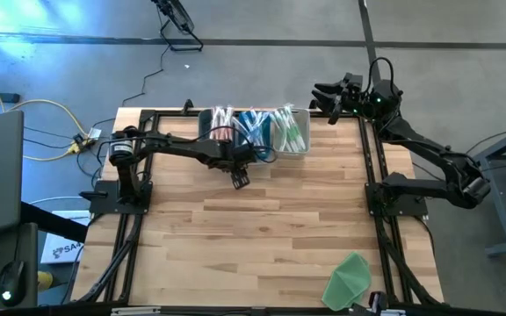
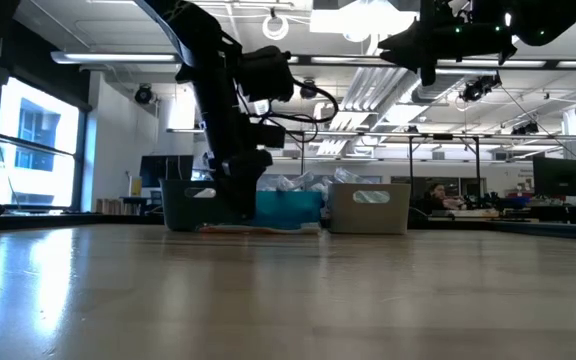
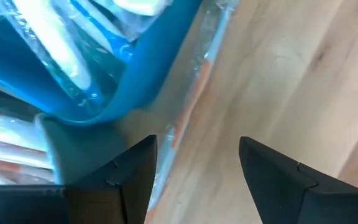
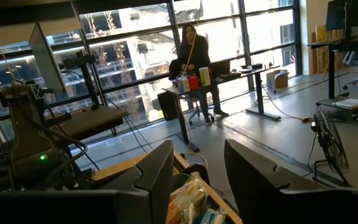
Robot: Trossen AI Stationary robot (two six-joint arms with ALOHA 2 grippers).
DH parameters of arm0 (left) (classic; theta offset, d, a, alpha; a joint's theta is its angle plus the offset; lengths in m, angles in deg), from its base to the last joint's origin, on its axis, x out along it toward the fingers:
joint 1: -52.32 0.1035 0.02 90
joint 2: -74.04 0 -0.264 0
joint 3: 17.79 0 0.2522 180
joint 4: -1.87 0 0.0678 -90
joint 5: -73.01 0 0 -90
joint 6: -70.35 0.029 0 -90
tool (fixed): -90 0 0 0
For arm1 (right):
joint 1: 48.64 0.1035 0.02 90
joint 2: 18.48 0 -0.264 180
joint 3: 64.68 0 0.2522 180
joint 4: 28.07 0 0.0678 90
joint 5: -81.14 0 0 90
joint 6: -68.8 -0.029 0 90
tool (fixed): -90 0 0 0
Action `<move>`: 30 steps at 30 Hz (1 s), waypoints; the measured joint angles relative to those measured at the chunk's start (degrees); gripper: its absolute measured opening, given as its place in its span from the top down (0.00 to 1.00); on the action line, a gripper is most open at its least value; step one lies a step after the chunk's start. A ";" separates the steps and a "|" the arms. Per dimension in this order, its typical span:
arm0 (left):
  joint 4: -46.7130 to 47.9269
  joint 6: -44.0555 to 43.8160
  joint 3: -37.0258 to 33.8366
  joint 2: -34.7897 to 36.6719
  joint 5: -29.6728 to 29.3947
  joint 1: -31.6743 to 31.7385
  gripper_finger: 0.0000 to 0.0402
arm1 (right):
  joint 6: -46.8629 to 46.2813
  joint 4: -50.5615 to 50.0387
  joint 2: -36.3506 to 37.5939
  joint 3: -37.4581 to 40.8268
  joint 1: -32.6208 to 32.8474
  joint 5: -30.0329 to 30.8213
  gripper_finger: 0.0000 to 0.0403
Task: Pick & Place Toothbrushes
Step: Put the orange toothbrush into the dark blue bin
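Here three bins (image 1: 255,132) of toothbrushes (image 1: 290,130); left pincer (image 1: 240,180) wide, right pincer (image 1: 328,90) half-open, empty.

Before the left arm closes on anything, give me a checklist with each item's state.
1. Left gripper open: ok, fingers spread.
2. Target between them: ok, a pink toothbrush lies on the table in the gap, beside the blue bin.
3. Fingers free of the bin: not ok, one finger sits at the blue bin's corner.
4. Toothbrush touched yet: cannot tell.
5. Right gripper out of the way: ok, raised beyond the table's far right corner, holding nothing visible.
6. Bins in place at the far edge: ok.
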 joint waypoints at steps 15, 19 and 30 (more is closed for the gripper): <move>-2.16 4.10 0.11 -3.32 1.05 0.41 0.45 | 0.06 -0.07 0.00 0.00 0.00 -0.02 0.66; -2.37 3.85 0.07 -4.09 1.52 0.39 0.45 | 1.09 -0.09 0.00 0.00 0.00 -0.02 0.66; -2.24 -0.09 0.04 -4.13 8.46 -0.09 0.45 | 1.24 -0.11 0.00 0.00 0.00 -0.02 0.66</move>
